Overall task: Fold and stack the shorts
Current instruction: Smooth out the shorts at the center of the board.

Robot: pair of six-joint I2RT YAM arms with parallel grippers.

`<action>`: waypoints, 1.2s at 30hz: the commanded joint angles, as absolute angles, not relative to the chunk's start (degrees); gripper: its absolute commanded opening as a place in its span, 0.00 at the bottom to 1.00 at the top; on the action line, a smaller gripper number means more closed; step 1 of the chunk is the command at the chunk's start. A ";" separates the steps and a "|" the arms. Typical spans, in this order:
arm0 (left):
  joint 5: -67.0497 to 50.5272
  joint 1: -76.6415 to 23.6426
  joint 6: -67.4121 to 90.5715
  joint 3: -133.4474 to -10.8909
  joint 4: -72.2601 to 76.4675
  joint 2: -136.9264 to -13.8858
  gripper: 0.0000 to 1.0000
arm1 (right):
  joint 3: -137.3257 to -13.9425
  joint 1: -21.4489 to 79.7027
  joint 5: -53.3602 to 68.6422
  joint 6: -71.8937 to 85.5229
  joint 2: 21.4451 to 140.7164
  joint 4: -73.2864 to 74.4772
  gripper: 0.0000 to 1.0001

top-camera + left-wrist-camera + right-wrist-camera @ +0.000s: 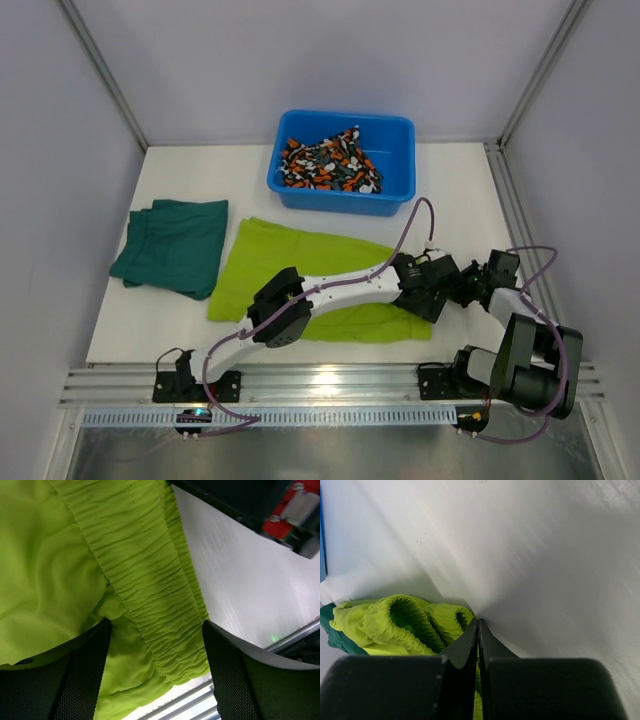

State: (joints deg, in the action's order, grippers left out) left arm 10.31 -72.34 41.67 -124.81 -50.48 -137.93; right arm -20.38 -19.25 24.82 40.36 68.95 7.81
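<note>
The lime yellow-green shorts (300,272) lie spread mid-table. My left gripper (428,296) hangs over their right end, open, with the gathered waistband (150,595) between its fingers (82,680). My right gripper (466,288) is right beside it, shut on the waistband (407,620); lime cloth shows between its tips (478,624). The dark teal-green shorts (172,246) lie folded at the left. The camouflage shorts (330,163) lie bunched in the blue tub (395,135).
The blue tub stands at the back centre. A metal rail (330,385) runs along the near table edge and also shows in the left wrist view (200,700). White walls close in the left, back and right sides.
</note>
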 commanded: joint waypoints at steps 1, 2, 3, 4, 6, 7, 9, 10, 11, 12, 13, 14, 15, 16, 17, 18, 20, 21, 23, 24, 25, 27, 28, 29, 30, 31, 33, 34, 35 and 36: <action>6.59 -71.63 40.52 -126.65 -50.54 -139.04 0.75 | -19.16 -19.34 22.24 36.48 67.67 8.00 0.04; 6.59 -71.63 40.60 -126.65 -50.54 -139.22 0.74 | -19.25 -19.25 22.15 36.21 67.85 8.09 0.03; 7.11 -71.54 40.78 -126.48 -50.54 -139.13 0.68 | -19.25 -19.34 22.06 35.95 68.11 8.09 0.04; 7.38 -71.54 40.96 -126.13 -50.54 -138.96 0.61 | -19.25 -19.34 22.06 36.03 68.38 8.17 0.04; 7.47 -71.63 41.48 -124.02 -49.93 -138.08 0.35 | -19.25 -19.34 22.06 36.21 68.38 7.91 0.04; 6.86 -71.63 41.66 -123.23 -49.66 -137.03 0.26 | -19.34 -19.34 21.97 36.56 68.38 7.48 0.04; 6.33 -71.63 42.18 -120.42 -48.26 -135.89 0.00 | -20.12 -19.34 21.89 37.09 68.55 7.38 0.03; 5.98 -71.89 42.45 -119.37 -47.82 -134.40 0.00 | -20.56 -19.34 22.06 37.61 68.64 7.38 0.04; 5.63 -72.07 42.36 -116.57 -45.72 -133.60 0.00 | -21.70 -19.34 22.23 37.79 68.82 7.47 0.04; 5.63 -72.68 42.36 -115.41 -44.66 -132.81 0.00 | -22.23 -19.34 22.67 38.14 68.99 7.38 0.04; 5.62 -73.03 42.45 -114.36 -43.69 -131.41 0.00 | -23.37 -19.34 22.68 38.41 69.17 7.47 0.04; 5.28 -73.39 42.54 -112.61 -42.03 -130.79 0.00 | -23.81 -19.34 22.59 38.41 69.87 7.38 0.04; 5.10 -73.74 42.54 -111.89 -41.14 -130.35 0.00 | -24.34 -19.34 22.67 38.23 70.31 7.38 0.04; 5.10 -74.52 42.63 -111.45 -40.52 -129.73 0.00 | -25.13 -19.34 23.11 37.71 71.53 7.38 0.04; 5.10 -74.71 42.89 -111.10 -40.26 -129.64 0.01 | -25.48 -19.34 23.81 37.18 72.24 7.21 0.04; 5.01 -74.79 43.24 -111.01 -40.25 -129.64 0.04 | -25.75 -19.34 25.12 36.48 72.94 6.68 0.04; 5.97 -74.88 44.03 -110.83 -40.78 -130.08 0.13 | -26.10 -19.34 30.66 35.08 74.26 7.38 0.04; 5.45 -74.88 44.21 -110.74 -40.87 -130.25 0.13 | -25.84 -19.34 31.37 34.98 73.75 7.47 0.07; 5.54 -74.71 44.38 -109.87 -40.26 -130.17 0.15 | -25.40 -19.34 28.14 34.11 70.77 11.13 0.26; 5.54 -74.88 44.47 -109.52 -39.99 -129.99 0.15 | -25.66 -19.34 26.47 33.58 69.97 12.73 0.32; 5.45 -74.80 44.65 -109.08 -39.64 -129.73 0.15 | -25.84 -19.34 25.15 32.97 69.35 13.79 0.35; 6.94 -74.79 44.91 -107.67 -38.85 -128.68 0.15 | -26.54 -19.34 24.26 31.91 68.73 17.13 0.41; 7.64 -74.79 44.91 -107.41 -38.93 -128.24 0.14 | -26.89 -19.34 23.91 31.38 68.73 18.62 0.41; 8.34 -74.71 44.48 -107.23 -39.11 -127.80 0.14 | -27.07 -19.42 24.25 31.03 68.82 20.46 0.42; 8.78 -74.45 44.21 -107.14 -39.63 -127.62 0.14 | -27.07 -19.42 24.87 30.94 69.25 20.91 0.43; 9.22 -74.27 43.95 -107.14 -39.99 -127.53 0.13 | -26.98 -19.42 25.66 31.11 69.52 21.09 0.44; 9.49 -73.66 43.07 -106.88 -39.82 -127.27 0.13 | -26.81 -19.42 27.42 31.55 70.66 21.45 0.45; 9.23 -73.22 42.72 -106.18 -39.47 -127.27 0.11 | -26.98 -19.42 27.60 31.55 71.19 21.53 0.45; 9.05 -72.17 42.45 -105.91 -39.20 -127.27 0.11 | -27.33 -19.42 27.77 31.55 71.71 22.14 0.45; 8.79 -71.81 42.02 -105.65 -38.68 -127.18 0.10 | -27.94 -19.51 28.12 31.29 72.85 22.24 0.45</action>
